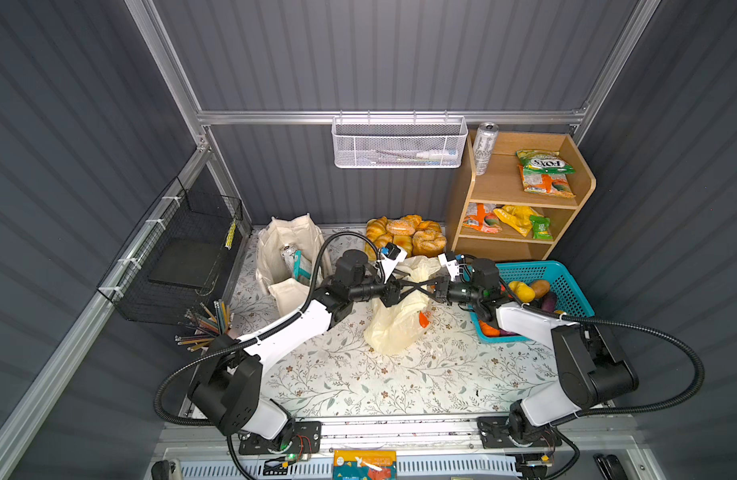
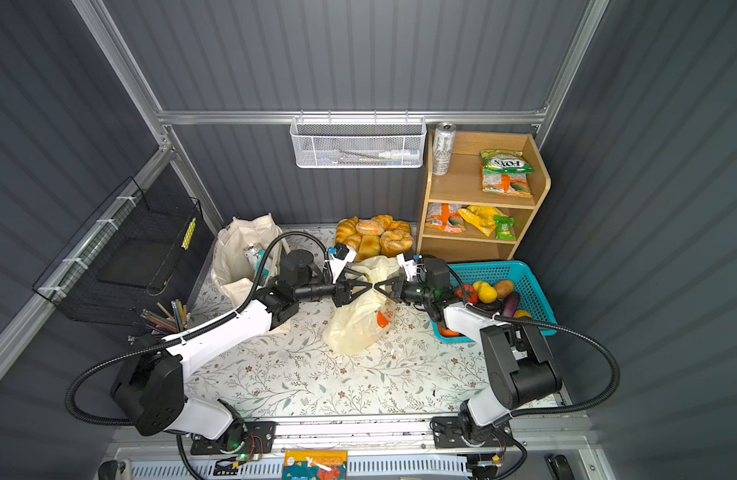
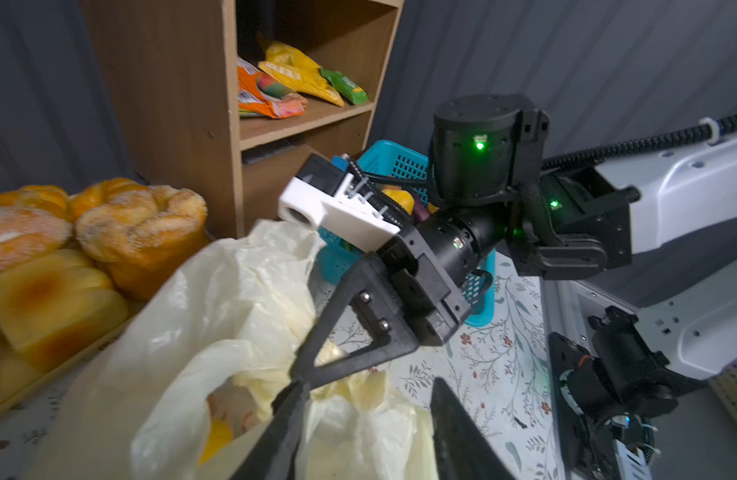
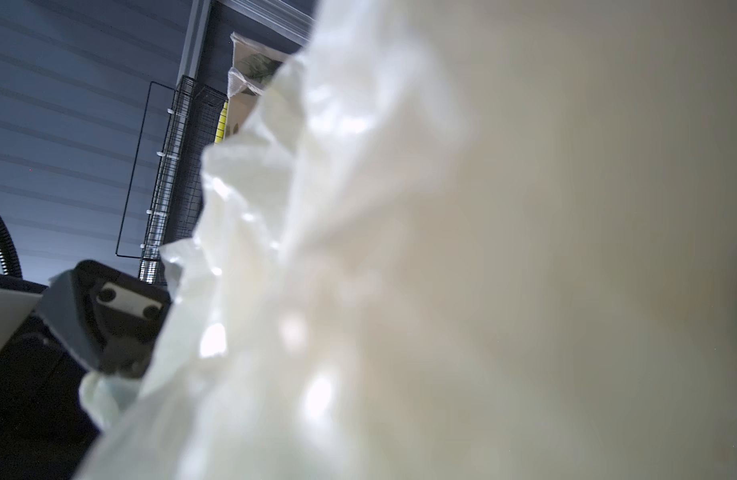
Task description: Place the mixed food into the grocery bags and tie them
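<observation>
Plastic bag (image 4: 400, 249) fills right wrist view, not left.

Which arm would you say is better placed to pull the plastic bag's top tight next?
Right. The right fingers are shut at the bunched top of the plastic bag, seemingly pinching it; the left fingers stand apart beside them, clamping nothing.

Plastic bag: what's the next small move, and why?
Probably draw the left claw back a little and grip loose film of the plastic bag. In the left wrist view its jaws stand open, while the right claw is shut on a bunched fold, so tying likely needs a second hold.
</observation>
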`<state>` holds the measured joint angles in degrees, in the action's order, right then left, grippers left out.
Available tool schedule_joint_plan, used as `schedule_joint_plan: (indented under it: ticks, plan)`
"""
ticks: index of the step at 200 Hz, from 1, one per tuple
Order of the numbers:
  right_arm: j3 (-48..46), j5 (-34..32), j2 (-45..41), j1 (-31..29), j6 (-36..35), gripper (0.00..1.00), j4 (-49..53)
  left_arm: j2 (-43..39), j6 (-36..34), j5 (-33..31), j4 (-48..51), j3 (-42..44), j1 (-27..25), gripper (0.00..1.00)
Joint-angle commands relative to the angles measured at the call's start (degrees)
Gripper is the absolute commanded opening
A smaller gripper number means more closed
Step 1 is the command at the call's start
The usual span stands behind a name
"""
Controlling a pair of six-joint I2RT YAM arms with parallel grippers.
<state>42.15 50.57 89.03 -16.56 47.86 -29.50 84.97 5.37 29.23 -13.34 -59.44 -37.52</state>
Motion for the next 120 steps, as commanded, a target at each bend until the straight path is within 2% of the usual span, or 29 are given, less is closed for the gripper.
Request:
schedule_joint_plan:
  ticks: [1,34,76,103,105,106,107,108,109,110,113,120]
  plan:
    - [-1.60,3.38,1.02,0.37,2.79,0.00,-6.86,1.78,-0.57,-4.81,3.31,-1.23,0.60,0.46]
    - [-3.30,5.85,2.56,1.08,7.85,0.00,-15.75,5.78,-0.78,-2.91,3.62,0.37,0.60,0.41]
    - [-3.97,5.80,4.04,1.66,10.69,0.00,-20.08,10.12,0.77,6.11,2.56,1.74,0.52,0.38]
    - [-3.92,5.58,4.17,1.88,10.37,0.00,-19.42,7.07,1.20,4.59,2.86,1.35,0.52,0.47]
    - [-3.94,5.55,4.14,1.88,10.23,0.00,-19.25,6.71,1.31,4.69,2.95,1.21,0.52,0.49]
    - [-3.97,5.53,4.14,1.88,10.15,0.00,-19.18,6.48,1.31,4.69,2.96,1.10,0.52,0.56]
    - [-3.99,5.52,4.13,1.88,10.11,0.00,-19.10,6.28,1.40,4.69,2.97,1.05,0.52,0.67]
    - [-3.95,5.43,4.09,1.92,10.04,0.00,-19.06,6.14,1.44,4.69,2.97,1.02,0.52,0.83]
    - [-3.94,5.38,4.06,1.90,9.92,0.00,-18.95,6.03,1.47,4.69,2.93,0.92,0.52,0.91]
    - [-3.93,5.40,4.05,1.93,9.86,0.00,-18.81,5.79,1.52,4.65,2.91,0.82,0.52,0.96]
    - [-3.94,5.32,3.98,1.96,9.58,0.00,-18.38,5.32,1.77,4.61,2.89,0.65,0.54,0.99]
    - [-3.97,5.03,3.87,1.97,8.91,0.00,-17.33,4.14,2.09,4.54,3.01,-0.05,0.52,1.00]
